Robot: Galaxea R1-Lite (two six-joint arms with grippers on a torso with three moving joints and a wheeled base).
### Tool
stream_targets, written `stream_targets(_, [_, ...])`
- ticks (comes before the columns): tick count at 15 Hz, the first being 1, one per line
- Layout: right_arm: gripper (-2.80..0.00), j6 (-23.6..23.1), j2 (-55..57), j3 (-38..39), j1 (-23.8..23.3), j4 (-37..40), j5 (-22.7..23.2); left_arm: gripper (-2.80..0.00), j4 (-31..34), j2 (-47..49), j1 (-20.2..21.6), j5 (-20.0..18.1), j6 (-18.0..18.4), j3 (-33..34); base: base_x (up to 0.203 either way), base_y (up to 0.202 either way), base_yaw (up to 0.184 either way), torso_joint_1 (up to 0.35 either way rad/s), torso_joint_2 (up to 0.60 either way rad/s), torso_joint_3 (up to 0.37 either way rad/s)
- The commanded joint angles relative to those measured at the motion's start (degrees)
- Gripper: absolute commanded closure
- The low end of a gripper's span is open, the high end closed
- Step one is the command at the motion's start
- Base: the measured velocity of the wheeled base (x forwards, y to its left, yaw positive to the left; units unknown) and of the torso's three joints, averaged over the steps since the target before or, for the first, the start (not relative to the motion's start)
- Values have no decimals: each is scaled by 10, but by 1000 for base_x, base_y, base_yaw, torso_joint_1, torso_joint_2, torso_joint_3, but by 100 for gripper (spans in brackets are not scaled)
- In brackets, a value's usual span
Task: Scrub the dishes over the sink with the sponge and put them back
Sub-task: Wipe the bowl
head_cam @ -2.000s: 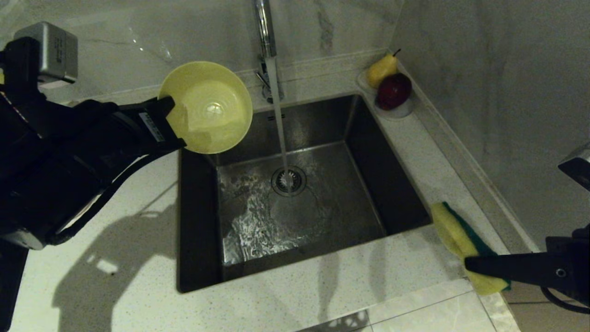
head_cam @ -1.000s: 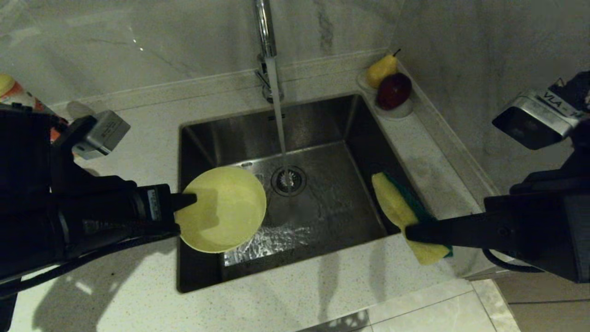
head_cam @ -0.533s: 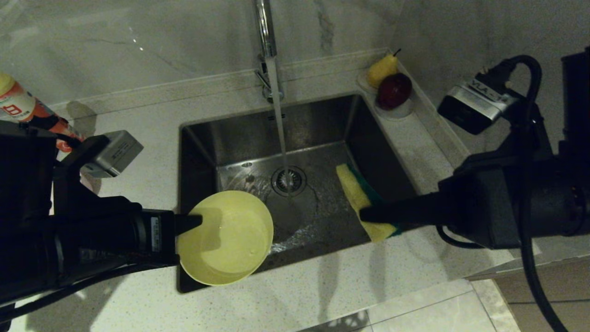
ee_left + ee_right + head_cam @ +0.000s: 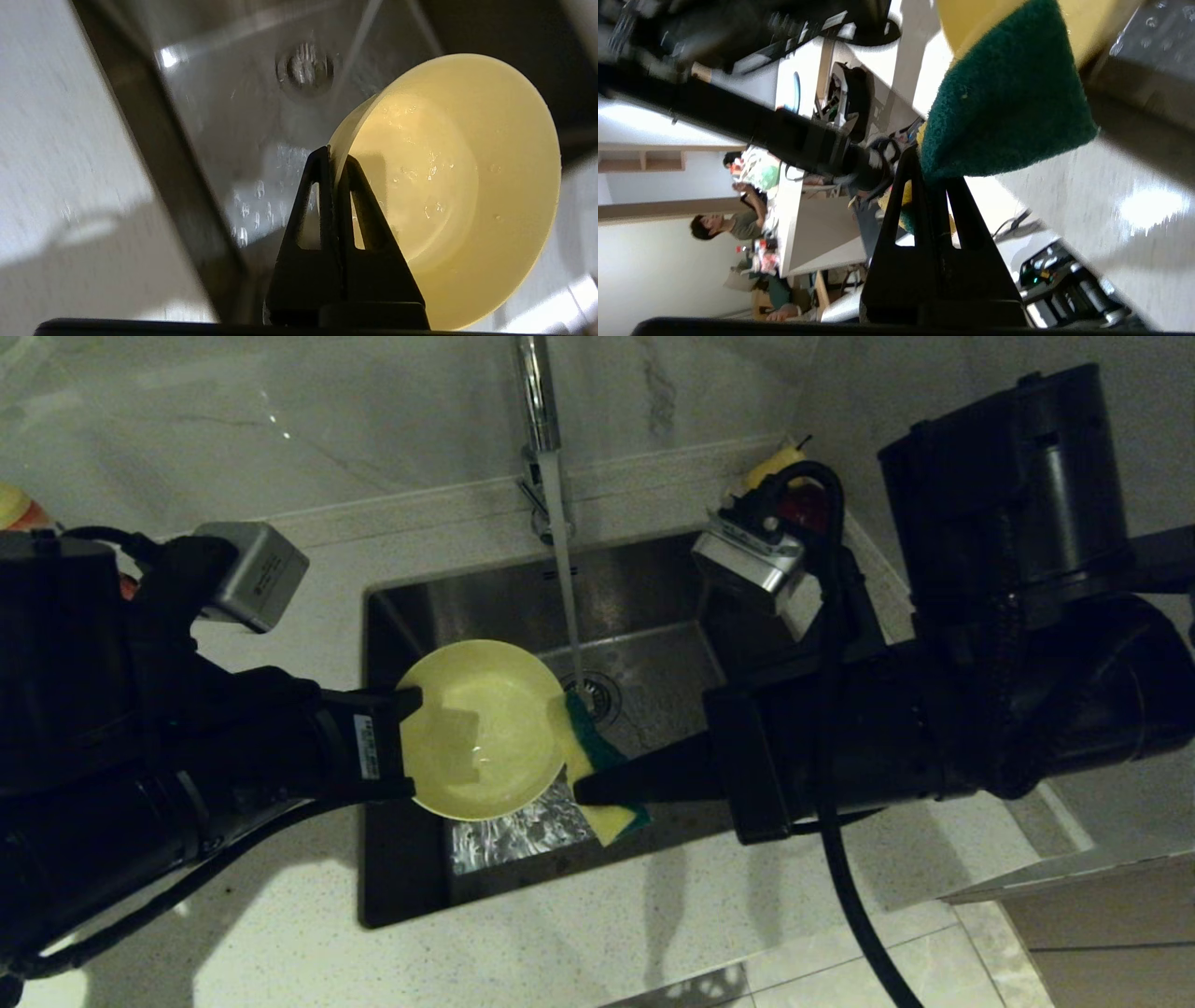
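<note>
My left gripper [image 4: 411, 705] [image 4: 335, 161] is shut on the rim of a yellow bowl [image 4: 481, 737] [image 4: 462, 186], holding it tilted over the steel sink [image 4: 401, 616]. My right gripper [image 4: 583, 791] [image 4: 931, 175] is shut on the sponge [image 4: 597, 770] [image 4: 1008, 112], yellow foam with a dark green face. The sponge's end meets the bowl's right rim above the drain [image 4: 602, 695]. Water runs from the chrome tap [image 4: 535, 392] down just beside them. No other bowls show.
A saucer with a pear and a red fruit [image 4: 794, 495] sits at the sink's back right corner, mostly behind my right arm. An orange bottle [image 4: 19, 513] peeks out at the far left. Speckled counter [image 4: 607, 933] surrounds the sink.
My right gripper has swept the sponge leftward across the sink until it meets the bowl. My left gripper has lowered the bowl slightly toward the drain and tilted it more open to the sponge.
</note>
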Motion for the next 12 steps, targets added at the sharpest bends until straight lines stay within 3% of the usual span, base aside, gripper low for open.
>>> stream_targets(1, [0, 2, 54, -41, 6, 3, -4, 0, -23, 6, -22, 7, 10, 14, 0, 0, 0, 0, 0, 0])
stream_targets(8, [0, 5, 101, -92, 5, 3, -4, 0, -129, 16, -36, 15, 49, 79, 0, 0, 0, 0, 0, 0])
stream_targets(12, [0, 5, 106, -99, 5, 3, -4, 0, -142, 17, -37, 14, 57, 86, 0, 0, 0, 0, 0, 0])
